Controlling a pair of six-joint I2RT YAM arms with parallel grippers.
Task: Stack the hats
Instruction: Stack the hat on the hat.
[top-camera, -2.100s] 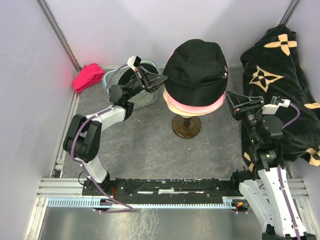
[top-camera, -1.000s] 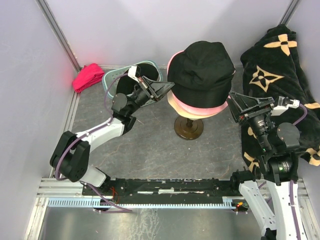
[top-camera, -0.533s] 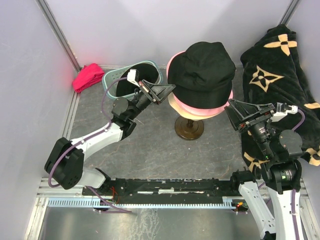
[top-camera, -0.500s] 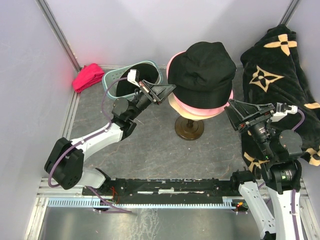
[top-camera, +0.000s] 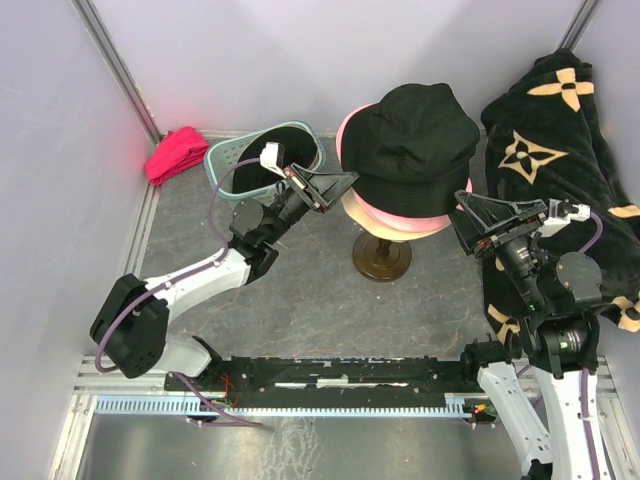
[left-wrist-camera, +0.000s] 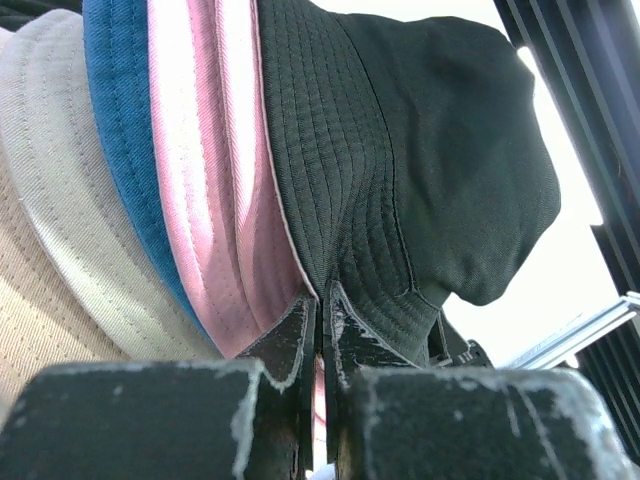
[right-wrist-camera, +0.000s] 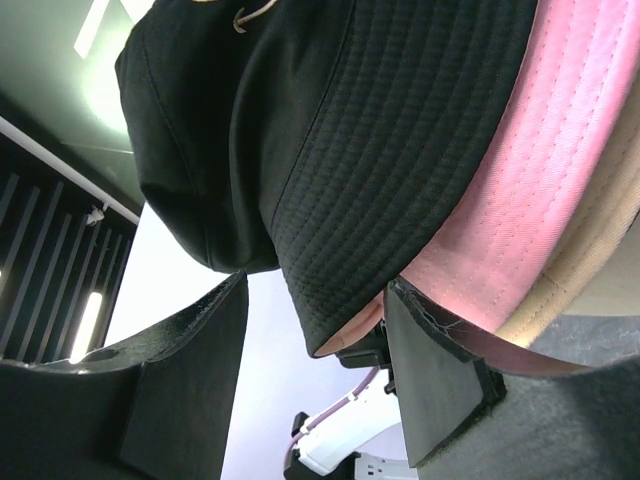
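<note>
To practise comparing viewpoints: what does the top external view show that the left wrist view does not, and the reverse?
Only top external: teal plastic basket, magenta cloth, black cloth with beige flowers, round dark stand base, open right gripper. Only left wrist: blue fabric hat brim. Both: black fabric bucket hat over pink fabric bucket hat and cream fabric hat, left gripper shut on the black brim.

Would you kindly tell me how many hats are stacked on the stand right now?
5 show on the stand: the black hat on top, the pink hat under it, then the blue hat, then the pale grey hat, then the cream hat lowest. More may be hidden inside the stack.
</note>
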